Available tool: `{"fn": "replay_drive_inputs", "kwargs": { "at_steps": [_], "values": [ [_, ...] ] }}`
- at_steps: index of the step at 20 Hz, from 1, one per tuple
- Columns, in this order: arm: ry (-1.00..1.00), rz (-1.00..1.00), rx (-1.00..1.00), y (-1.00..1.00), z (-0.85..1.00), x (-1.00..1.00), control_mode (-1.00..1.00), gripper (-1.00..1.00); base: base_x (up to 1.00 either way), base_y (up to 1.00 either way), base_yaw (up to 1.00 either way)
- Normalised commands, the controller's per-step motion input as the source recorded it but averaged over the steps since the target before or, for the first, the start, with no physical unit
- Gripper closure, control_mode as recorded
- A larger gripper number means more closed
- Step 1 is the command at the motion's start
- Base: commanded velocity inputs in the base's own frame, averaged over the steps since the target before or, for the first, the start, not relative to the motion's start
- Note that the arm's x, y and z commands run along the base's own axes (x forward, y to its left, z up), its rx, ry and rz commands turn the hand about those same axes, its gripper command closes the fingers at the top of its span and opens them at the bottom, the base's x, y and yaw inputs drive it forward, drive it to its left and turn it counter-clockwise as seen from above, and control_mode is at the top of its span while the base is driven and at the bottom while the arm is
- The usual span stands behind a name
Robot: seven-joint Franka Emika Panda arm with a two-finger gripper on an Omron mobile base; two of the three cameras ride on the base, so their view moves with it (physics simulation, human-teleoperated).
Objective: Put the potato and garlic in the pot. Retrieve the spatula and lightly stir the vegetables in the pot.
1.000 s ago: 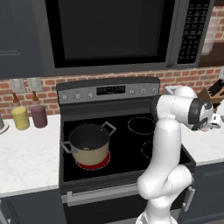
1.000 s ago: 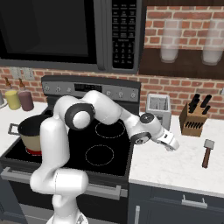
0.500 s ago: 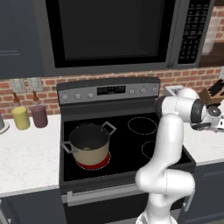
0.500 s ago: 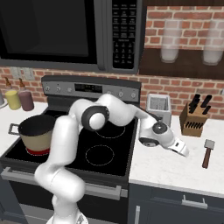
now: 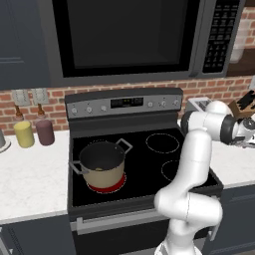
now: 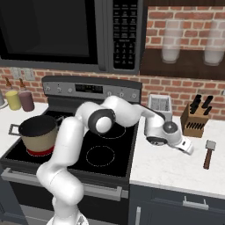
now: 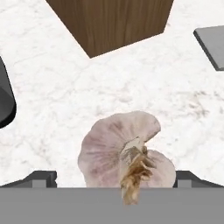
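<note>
Where the hand view looks down along the gripper (image 7: 116, 177), the garlic (image 7: 124, 153) lies on the white marbled counter (image 7: 52, 87) between the two dark fingers (image 7: 41, 178), which stand spread wide on either side of the bulb without closing on it. Its dry brown root end points toward the camera. Beyond the bulb on the same stone stands the brown wooden knife block (image 7: 109, 22), and a flat grey blade of the spatula (image 7: 212, 43) shows at the right edge.

From the right base view, the arm reaches from the stove side out over the counter (image 6: 176, 169) to the right of the range, its gripper (image 6: 188, 147) low over the stone. The spatula (image 6: 208, 154), with a brown handle and grey blade, lies just beyond the hand, and the knife block (image 6: 195, 121) stands behind it near the brick wall. A silver toaster (image 6: 159, 107) sits beside the block, against the wall.

On the black cooktop (image 5: 149, 164) the pot (image 5: 101, 164) sits on the front left burner, which glows red beneath it; something small and yellowish-tan, probably the potato (image 5: 99, 170), shows low in its dark inside. Left of the range, a yellow canister (image 5: 24, 133) and a maroon canister (image 5: 45, 132) stand side by side on the counter by the wall. Above the range hangs a dark microwave (image 5: 124, 40), and an open shelf (image 6: 184, 66) to its right carries two pale glass jars.
</note>
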Motion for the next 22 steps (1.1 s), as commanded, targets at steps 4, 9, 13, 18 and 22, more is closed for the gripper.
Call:
{"fn": "replay_drive_inputs", "kwargs": {
  "at_steps": [4, 9, 13, 18, 22],
  "values": [
    [0.0, 0.0, 0.0, 0.0, 0.09, 0.37, -1.0, -1.0, 0.0, 0.0, 0.0],
    [0.05, 0.0, 0.0, 0.0, 0.01, 0.35, -1.0, -1.0, 0.0, 0.0, 0.0],
    [0.08, 0.0, 0.0, 0.0, 0.0, 0.33, -1.0, 1.0, 0.0, 0.0, 0.0],
    [-0.06, 0.0, 0.0, -0.02, 0.22, -0.13, -1.0, 1.0, 0.0, 0.0, 0.0],
    [-0.32, 0.0, 0.0, 0.07, 0.92, -0.84, -1.0, 1.0, 0.0, 0.0, 0.0]
  ]
}}
